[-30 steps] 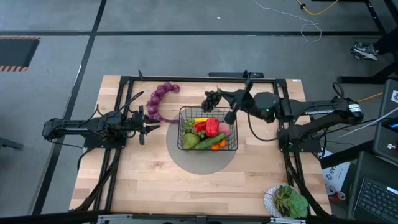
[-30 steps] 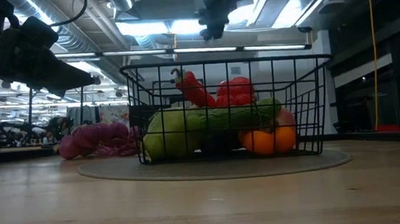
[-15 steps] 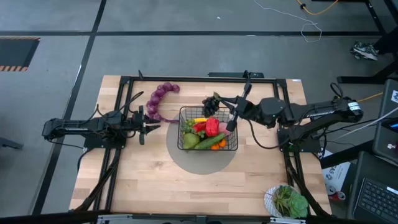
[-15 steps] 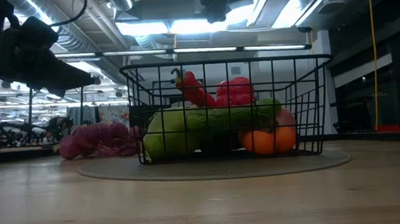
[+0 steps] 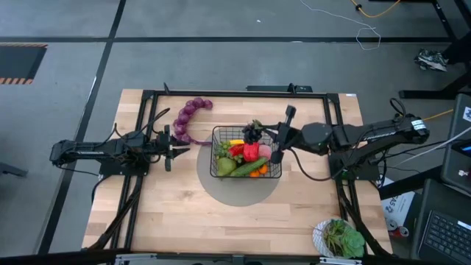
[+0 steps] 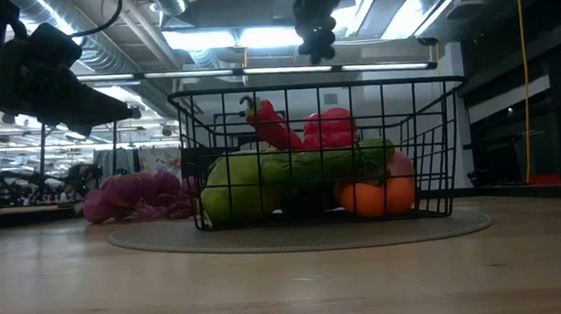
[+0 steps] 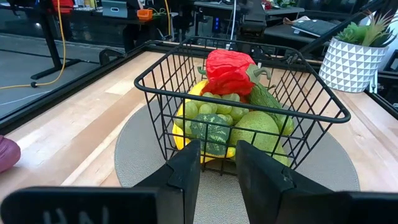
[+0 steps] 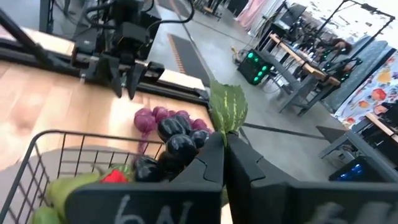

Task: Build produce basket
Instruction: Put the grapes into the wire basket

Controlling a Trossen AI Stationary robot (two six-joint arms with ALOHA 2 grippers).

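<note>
R gripper clamped on dark grapes by leaf/stem over basket far rim; cluster looks light, floppy.

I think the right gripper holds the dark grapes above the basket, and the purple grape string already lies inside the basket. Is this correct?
Not entirely. The right gripper does hold the dark grapes above the basket, but the purple grape string is not inside it. The high view shows it lying on the table, outside the basket, toward the left arm's side.
</note>
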